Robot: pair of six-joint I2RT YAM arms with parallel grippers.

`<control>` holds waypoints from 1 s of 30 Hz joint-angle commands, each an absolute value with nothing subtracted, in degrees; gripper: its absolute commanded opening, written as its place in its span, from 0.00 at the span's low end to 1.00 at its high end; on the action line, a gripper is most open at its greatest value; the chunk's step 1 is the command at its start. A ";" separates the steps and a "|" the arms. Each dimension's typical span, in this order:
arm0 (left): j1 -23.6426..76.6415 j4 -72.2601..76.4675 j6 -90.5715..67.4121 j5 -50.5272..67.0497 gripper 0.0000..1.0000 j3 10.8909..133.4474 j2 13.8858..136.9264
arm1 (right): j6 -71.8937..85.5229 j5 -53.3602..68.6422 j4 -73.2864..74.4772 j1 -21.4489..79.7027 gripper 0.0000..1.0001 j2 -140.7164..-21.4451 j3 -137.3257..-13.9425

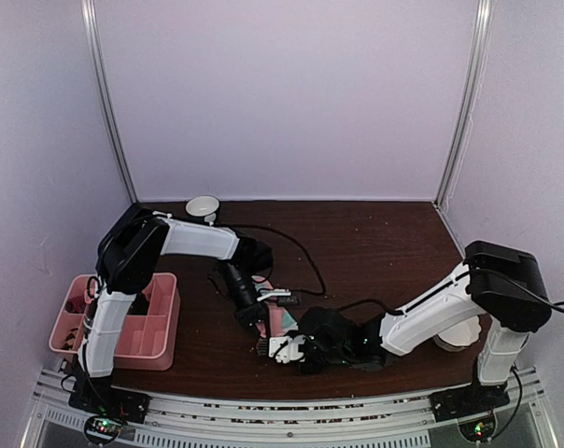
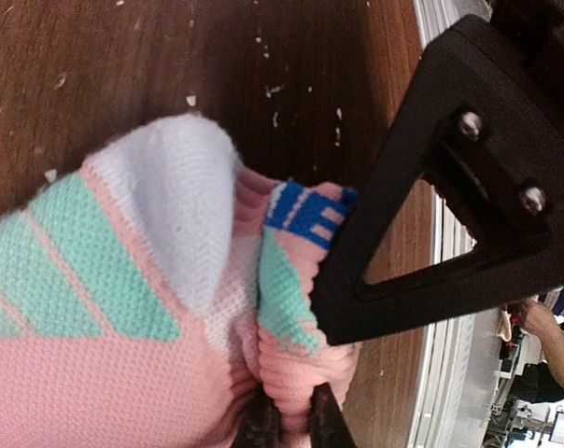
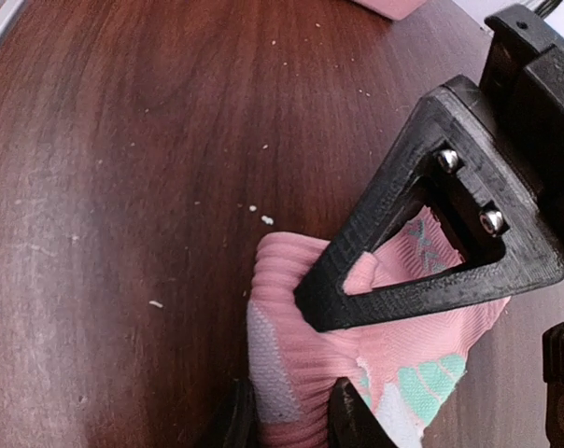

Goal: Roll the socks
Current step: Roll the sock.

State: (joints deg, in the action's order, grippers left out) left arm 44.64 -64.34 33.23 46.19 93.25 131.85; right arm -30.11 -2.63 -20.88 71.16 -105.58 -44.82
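Jaws of left gripper (image 2: pixel 292 425) and right gripper (image 3: pixel 292 419), both tight on pink sock (image 2: pixel 123 373).

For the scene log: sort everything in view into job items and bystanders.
Job in hand:
- pink sock, pinched by the left gripper and the right gripper

Just lying about:
- pink divided tray, at the left
- white bowl, at the back

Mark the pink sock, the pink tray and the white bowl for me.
pink sock (image 2: pixel 95 373): left wrist view, on its pink knit body.
pink tray (image 1: pixel 174 317): top external view, on its right wall.
white bowl (image 1: pixel 203 207): top external view, on its middle.
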 commanded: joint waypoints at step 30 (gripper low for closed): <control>41.39 -40.98 45.88 37.65 0.57 65.19 98.93 | 21.80 36.57 -17.37 59.66 0.00 -126.27 -44.50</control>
State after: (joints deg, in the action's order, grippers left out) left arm 40.36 -47.62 41.63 35.24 68.97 102.76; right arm 11.86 36.29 -37.23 59.88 -118.61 -50.43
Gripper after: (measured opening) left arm 0.569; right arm 0.074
